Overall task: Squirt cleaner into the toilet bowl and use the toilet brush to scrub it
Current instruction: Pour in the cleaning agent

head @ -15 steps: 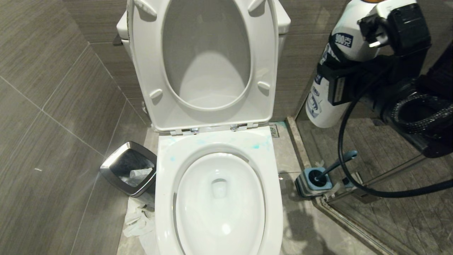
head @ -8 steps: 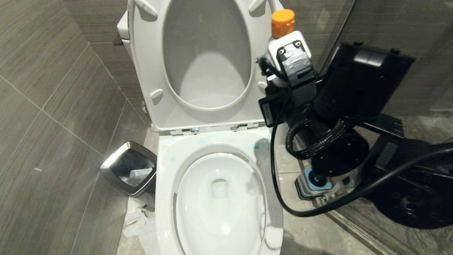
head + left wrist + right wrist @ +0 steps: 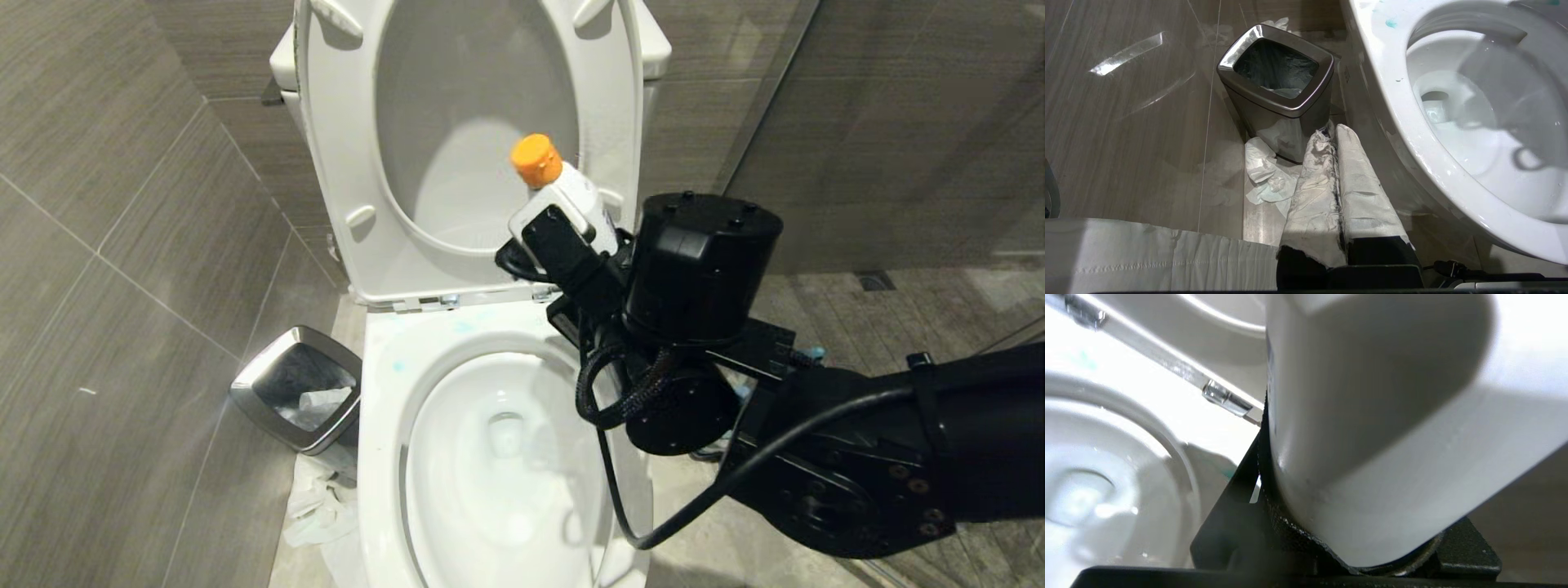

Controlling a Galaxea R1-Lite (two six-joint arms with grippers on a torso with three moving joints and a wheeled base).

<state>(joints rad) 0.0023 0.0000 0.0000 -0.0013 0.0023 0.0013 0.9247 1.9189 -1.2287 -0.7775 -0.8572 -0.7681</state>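
Observation:
The cleaner (image 3: 584, 204), a white bottle with an orange cap (image 3: 536, 160), is tilted with its cap toward the raised seat. It hangs over the back right rim of the toilet bowl (image 3: 384, 425). My right gripper (image 3: 575, 222) is shut on its body, and the bottle (image 3: 1372, 416) fills the right wrist view above the bowl (image 3: 1106, 457). My left gripper (image 3: 1331, 130) is shut and empty, low beside the bowl's outer wall (image 3: 1392, 106). Of the toilet brush, only the teal handle tip (image 3: 811, 354) peeks from behind my right arm.
A steel-rimmed bin (image 3: 298, 388) (image 3: 1276, 73) stands left of the toilet with crumpled tissue (image 3: 318, 510) (image 3: 1265, 171) on the floor beside it. Seat and lid (image 3: 465, 261) stand raised. Teal smears (image 3: 397, 365) mark the rim. A glass partition closes off the right.
My right arm has swung the bottle from the far right in over the toilet's back right rim and tilted it. The arm now covers the brush holder.

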